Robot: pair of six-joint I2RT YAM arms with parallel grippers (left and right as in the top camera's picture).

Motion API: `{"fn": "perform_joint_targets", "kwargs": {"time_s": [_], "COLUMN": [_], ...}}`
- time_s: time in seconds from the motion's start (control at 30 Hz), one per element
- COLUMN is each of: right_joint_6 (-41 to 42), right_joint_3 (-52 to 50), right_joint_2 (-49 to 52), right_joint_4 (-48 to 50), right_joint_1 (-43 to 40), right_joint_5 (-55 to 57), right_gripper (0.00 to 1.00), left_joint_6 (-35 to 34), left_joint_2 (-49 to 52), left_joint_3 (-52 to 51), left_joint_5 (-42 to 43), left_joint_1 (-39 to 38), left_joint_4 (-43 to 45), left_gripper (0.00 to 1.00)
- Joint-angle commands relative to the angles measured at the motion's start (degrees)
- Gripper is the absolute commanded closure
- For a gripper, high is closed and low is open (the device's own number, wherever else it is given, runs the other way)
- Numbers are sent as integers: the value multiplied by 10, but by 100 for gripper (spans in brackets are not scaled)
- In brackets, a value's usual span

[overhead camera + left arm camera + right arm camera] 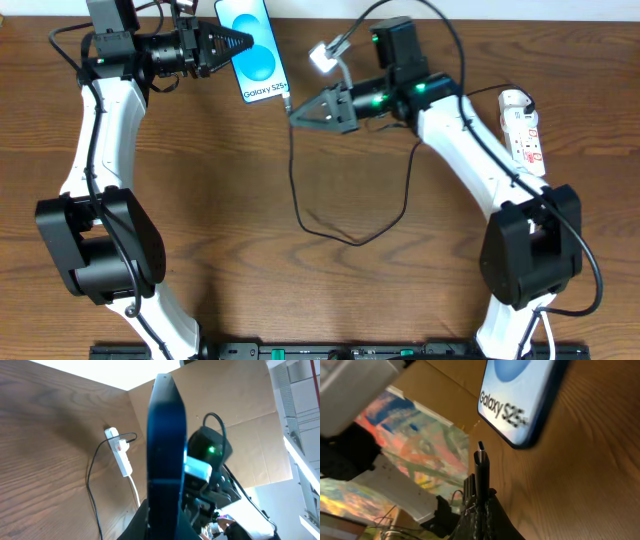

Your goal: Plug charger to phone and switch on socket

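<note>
- Two grippers meet at the far side of the table (pixel 200 200), left of centre. The left gripper (pixel 240 44) comes in from the left and the right gripper (pixel 297 113) from the right.
- The phone (pixel 255 50) lies with its long axis running far to near, slightly slanted. Its light blue screen faces up, and the end with the "Galaxy S25+" text points near and right.
- The left gripper's fingers are clamped on the phone's left long edge. In the left wrist view the phone (pixel 165 445) stands edge-on, rising from between them.
- The phone is held well above the wood.
- The right gripper's fingers (pixel 492 517) are closed on the connector (pixel 481 457). Its metal tip points at the phone's (pixel 520 400) text end and is just beside it, with a small gap showing.
- The charger cable (pixel 300 200) drops from the connector toward the near side. It curls into a loop at mid-table and climbs back toward the right arm.
- The power strip (pixel 525 128) lies well apart at the right edge, its long axis far to near and its red markings showing.
- In the left wrist view a black cable is plugged into one end of the power strip (pixel 121 452), and the white cord (pixel 134 490) leaves the other end.
- The surface is brown wood grain.
- Cardboard panels (pixel 240 420) stand behind the table, and a blurred multicoloured surface (pixel 420 445) fills the right wrist view's background.
</note>
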Motion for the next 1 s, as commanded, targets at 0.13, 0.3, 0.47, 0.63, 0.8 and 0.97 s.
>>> {"fn": "perform_joint_targets", "kwargs": {"time_s": [0.13, 0.3, 0.47, 0.63, 0.8, 0.97], "right_joint_6": [-22, -14, -1, 3, 5, 31], "right_joint_3": [-1, -1, -1, -1, -1, -1], "right_joint_2": [39, 41, 41, 41, 41, 41], "right_joint_4": [13, 23, 28, 32, 35, 62], "right_joint_1": [23, 34, 39, 37, 37, 37], "right_joint_5": [-74, -74, -51, -39, -26, -19], "right_gripper": [99, 99, 99, 99, 99, 99], "left_joint_6": [-8, -10, -12, -17, -16, -16], "left_joint_2": [-11, -11, -11, -11, -11, -11], "left_joint_3": [5, 5, 5, 5, 5, 5], "left_joint_5": [29, 29, 29, 29, 29, 30], "left_joint_1": [1, 1, 1, 1, 0, -4], "left_joint_4": [19, 19, 19, 19, 19, 19], "left_gripper": [93, 93, 93, 93, 93, 93]}}
